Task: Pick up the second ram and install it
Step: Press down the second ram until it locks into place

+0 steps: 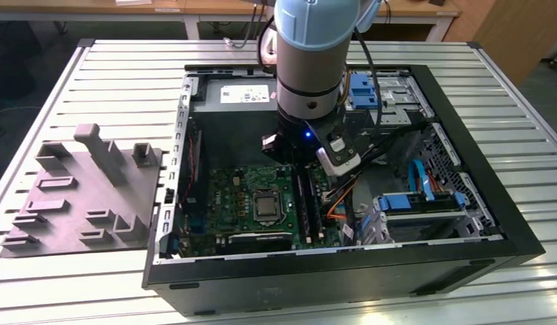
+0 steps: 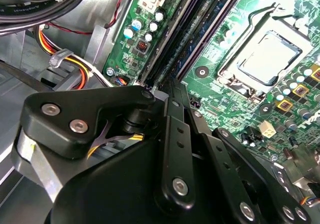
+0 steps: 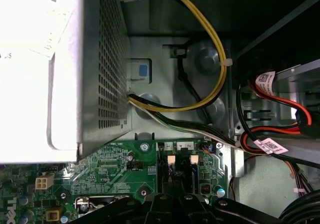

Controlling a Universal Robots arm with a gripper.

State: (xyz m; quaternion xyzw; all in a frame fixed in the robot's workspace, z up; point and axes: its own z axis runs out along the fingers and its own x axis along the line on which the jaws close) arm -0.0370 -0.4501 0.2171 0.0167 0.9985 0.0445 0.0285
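My gripper is low inside the open computer case, its black fingers drawn together and shut over the end of the memory slots nearest the power supply. The second ram is a narrow blue-green strip lying along the black slots, running away from the fingertips toward the silver processor socket. In the exterior view the ram sits beside the socket, below the wrist. In the first wrist view the fingers hang just before the white slot latches. Contact with the ram is hidden.
The grey power-supply box stands close by the gripper, with yellow and black cables looping past. Red and orange wires run beside the slots. Blue drive brackets sit at the exterior view's right. A grey fixture block lies outside the case.
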